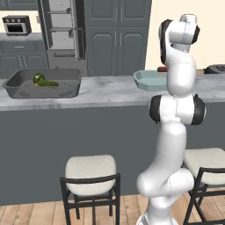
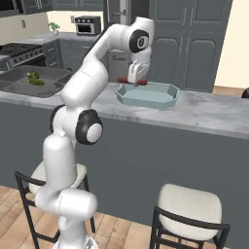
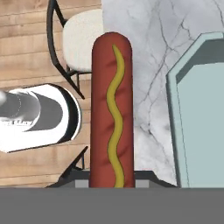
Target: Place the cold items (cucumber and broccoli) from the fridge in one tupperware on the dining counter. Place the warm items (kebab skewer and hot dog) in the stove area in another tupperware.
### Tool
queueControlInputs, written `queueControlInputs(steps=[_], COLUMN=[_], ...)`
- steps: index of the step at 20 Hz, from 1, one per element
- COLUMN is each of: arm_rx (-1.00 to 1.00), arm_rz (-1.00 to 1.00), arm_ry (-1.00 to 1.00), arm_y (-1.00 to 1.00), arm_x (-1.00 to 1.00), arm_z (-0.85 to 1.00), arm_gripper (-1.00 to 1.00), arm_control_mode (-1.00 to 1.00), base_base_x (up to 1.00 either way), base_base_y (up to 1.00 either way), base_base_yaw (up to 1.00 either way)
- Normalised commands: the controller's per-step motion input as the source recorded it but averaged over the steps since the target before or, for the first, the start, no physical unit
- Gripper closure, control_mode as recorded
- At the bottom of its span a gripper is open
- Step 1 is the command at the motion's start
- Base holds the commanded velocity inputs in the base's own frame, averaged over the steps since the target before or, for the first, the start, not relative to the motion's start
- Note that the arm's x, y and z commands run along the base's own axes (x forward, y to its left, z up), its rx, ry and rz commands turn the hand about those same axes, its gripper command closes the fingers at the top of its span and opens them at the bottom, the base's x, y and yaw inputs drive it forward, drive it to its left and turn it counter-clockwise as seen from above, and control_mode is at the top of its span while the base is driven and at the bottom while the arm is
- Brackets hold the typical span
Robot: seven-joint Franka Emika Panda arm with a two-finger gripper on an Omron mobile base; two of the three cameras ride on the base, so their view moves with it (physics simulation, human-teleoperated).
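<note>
Two stools (image 1: 91, 176) flank the arm; hand (image 2: 132, 80) grips hot dog (image 3: 111, 113).

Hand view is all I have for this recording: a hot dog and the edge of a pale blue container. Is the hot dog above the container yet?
Observer: Not quite. In the right base view the gripper holds the hot dog over the near left edge of the pale blue tupperware.
Operator: Anything inside it already?
Observer: The part of its floor that shows looks bare.
Operator: And the cold items?
Observer: Green vegetables lie in the grey tupperware, further left on the same marble counter.
</note>
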Motion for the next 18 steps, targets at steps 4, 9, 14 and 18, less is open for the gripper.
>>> queueControlInputs(steps=[4,9,14,18], arm_rx=[-0.42,-0.13,0.00,0.00], arm_rz=[0.00,0.00,0.00,0.00], arm_ry=[-0.76,-0.55,0.11,0.68], arm_y=[0.08,0.12,0.00,0.00], arm_x=[0.06,0.01,0.23,0.26], arm_z=[-0.47,-0.41,-0.01,0.00], arm_gripper=[1.00,1.00,1.00,1.00], arm_control_mode=[-1.00,-1.00,-1.00,-1.00], base_base_x=[0.00,0.00,0.00,0.00], base_base_y=[0.00,0.00,0.00,0.00], base_base_yaw=[0.00,0.00,0.00,0.00])
